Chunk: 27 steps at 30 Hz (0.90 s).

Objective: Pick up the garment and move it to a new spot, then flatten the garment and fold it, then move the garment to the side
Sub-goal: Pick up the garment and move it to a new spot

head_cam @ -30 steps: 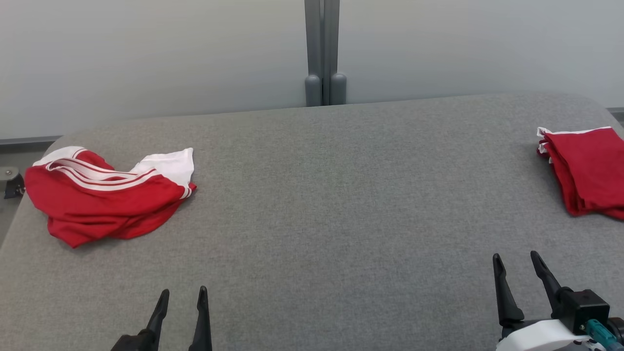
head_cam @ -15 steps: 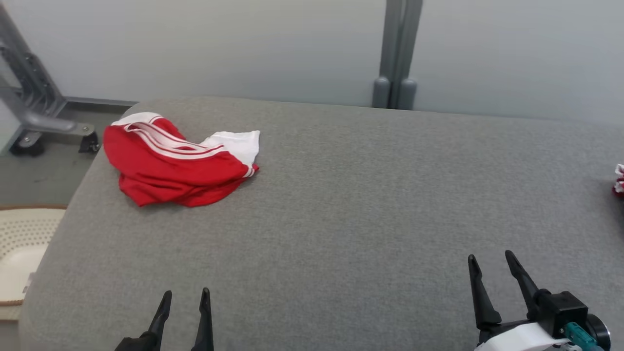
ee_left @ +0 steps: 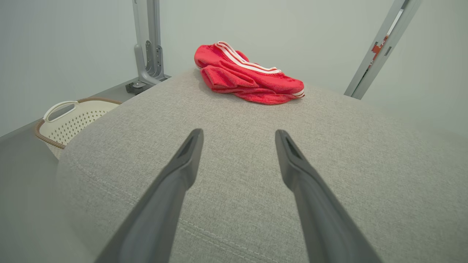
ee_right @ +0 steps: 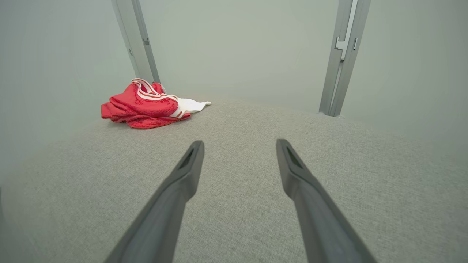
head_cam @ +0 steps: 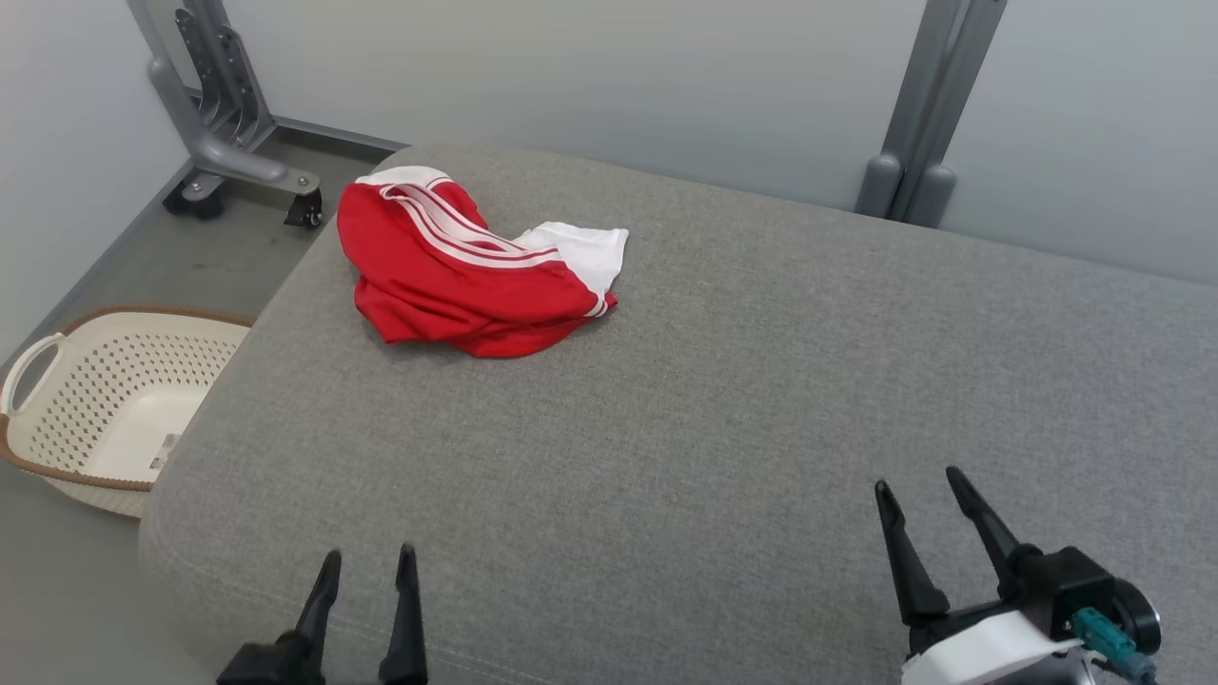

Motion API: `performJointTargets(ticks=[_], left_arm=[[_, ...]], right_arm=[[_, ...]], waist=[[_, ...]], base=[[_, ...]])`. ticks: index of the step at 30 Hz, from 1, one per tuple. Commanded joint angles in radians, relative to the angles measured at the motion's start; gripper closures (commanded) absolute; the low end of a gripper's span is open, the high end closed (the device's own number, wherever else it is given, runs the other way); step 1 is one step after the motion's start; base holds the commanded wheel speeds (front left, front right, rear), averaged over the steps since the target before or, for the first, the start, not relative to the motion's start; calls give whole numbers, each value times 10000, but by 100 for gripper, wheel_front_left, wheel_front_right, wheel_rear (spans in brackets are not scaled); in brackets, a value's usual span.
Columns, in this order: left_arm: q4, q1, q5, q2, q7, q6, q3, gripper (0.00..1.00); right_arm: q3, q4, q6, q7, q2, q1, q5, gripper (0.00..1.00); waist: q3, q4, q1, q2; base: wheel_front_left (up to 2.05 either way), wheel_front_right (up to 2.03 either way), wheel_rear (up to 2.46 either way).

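Observation:
A crumpled red garment [head_cam: 457, 276] with white stripes and a white panel lies near the far left corner of the grey padded table [head_cam: 723, 381]. It also appears far ahead as the garment [ee_left: 245, 75] in the left wrist view and the garment [ee_right: 146, 106] at the left of the right wrist view. My left gripper [head_cam: 369, 559] hovers open over the table's near left edge, nothing between its fingers. My right gripper [head_cam: 918, 480] stands open at the near right, also empty. Both are well short of the garment.
A cream perforated laundry basket [head_cam: 105, 400] sits on the floor left of the table, seen too as the basket [ee_left: 69, 120]. A grey wheeled stand [head_cam: 224, 143] is beyond the far left corner, and a grey post [head_cam: 918, 124] rises behind the table.
The camera has swung left: the garment has shifted toward centre of the picture, the basket and stand have come into view, and a folded red pile at the right has left it. Both grippers stay open.

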Motion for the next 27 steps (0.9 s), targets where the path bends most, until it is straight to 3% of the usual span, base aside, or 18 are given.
performJointTargets(ticks=[1, 5, 9, 14, 20, 26, 27], left_arm=[[0, -697, -35, 14, 2, -56, -218, 0], [1080, -2438, -36, 12, 2, -234, -1038, 0], [2777, -5176, -48, 12, 391, -475, -1778, 0], [4755, -7899, 25, 236, 1014, -719, -2318, 0], [7008, -9920, -72, 696, 1042, -777, -2423, 0], [8985, -10809, 122, 1021, 1076, -637, -2520, 0], [9206, -10906, 158, 1082, 1088, -581, -2547, 14]], right_arm=[[-62, -154, -15, -24, -215, -375, -38, 0], [-99, -421, -15, -24, -781, -993, -42, 0], [-96, -746, -15, -24, -1337, -1795, -32, 0], [172, -930, -15, -24, -1736, -2463, 25, 0], [509, -1031, -15, -24, -1948, -2933, 137, 0], [776, -943, -15, -24, -1936, -3130, 213, 0], [806, -937, -15, -24, -1931, -3164, 223, 0]], waist=[[1000, -623, 0, 0], [2334, -1176, 0, 0], [3850, -1705, 0, 0], [4893, -2244, 0, 0], [5329, -2743, 0, 0], [5258, -2996, 0, 0], [5241, -3018, 0, 0]], base=[[0, 0, 0], [0, 0, 0], [0, 0, 0], [0, 0, 0], [0, 0, 0], [0, 0, 0], [0, 0, 0]])
